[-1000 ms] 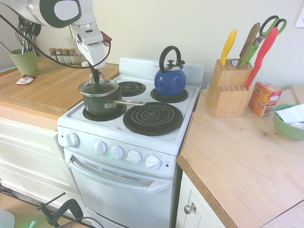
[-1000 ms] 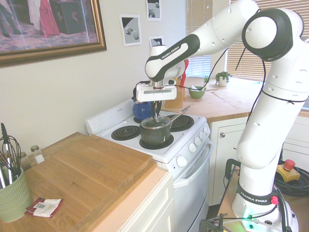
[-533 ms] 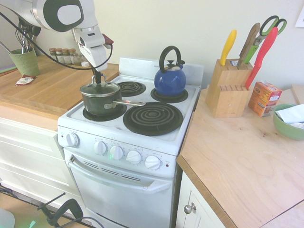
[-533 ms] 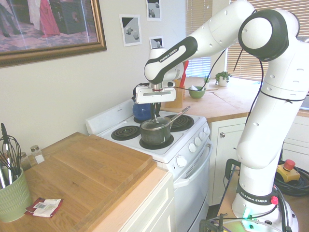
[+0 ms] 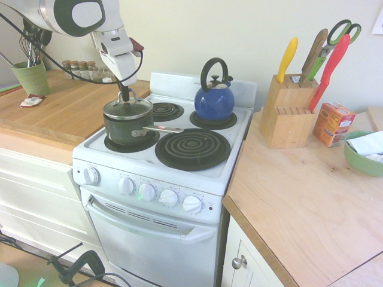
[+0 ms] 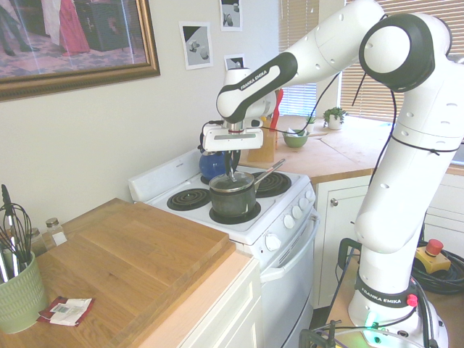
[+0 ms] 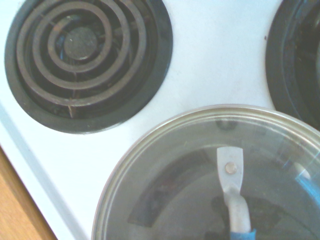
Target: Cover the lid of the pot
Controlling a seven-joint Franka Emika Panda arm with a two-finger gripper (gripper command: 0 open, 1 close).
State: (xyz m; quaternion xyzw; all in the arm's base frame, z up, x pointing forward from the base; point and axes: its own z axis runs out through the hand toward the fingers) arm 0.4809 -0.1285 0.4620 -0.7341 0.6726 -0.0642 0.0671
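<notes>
The dark pot (image 5: pixel 124 130) stands on the stove's front-left burner, its long silver handle (image 5: pixel 161 129) pointing right. The clear glass lid (image 5: pixel 127 109) with a metal rim hangs level right over the pot's mouth. I cannot tell whether it touches the rim. My gripper (image 5: pixel 125 94) points straight down and is shut on the lid's top handle. From the other side, the gripper (image 6: pixel 230 167) holds the lid (image 6: pixel 232 182) over the pot (image 6: pixel 233 204). In the wrist view the lid (image 7: pixel 190 165) fills the lower part of the picture, over the white stove top.
A blue kettle (image 5: pixel 213 98) sits on the back-right burner. The front-right burner (image 5: pixel 192 148) and back-left burner (image 5: pixel 166 110) are bare. A knife block (image 5: pixel 286 110), an orange box (image 5: pixel 333 123) and a green bowl (image 5: pixel 362 156) stand on the right counter. Spice jars (image 5: pixel 84 70) line the left counter.
The gripper has shifted a little right with the lid, which went from tilted to level over the pot. The pot stayed put.
</notes>
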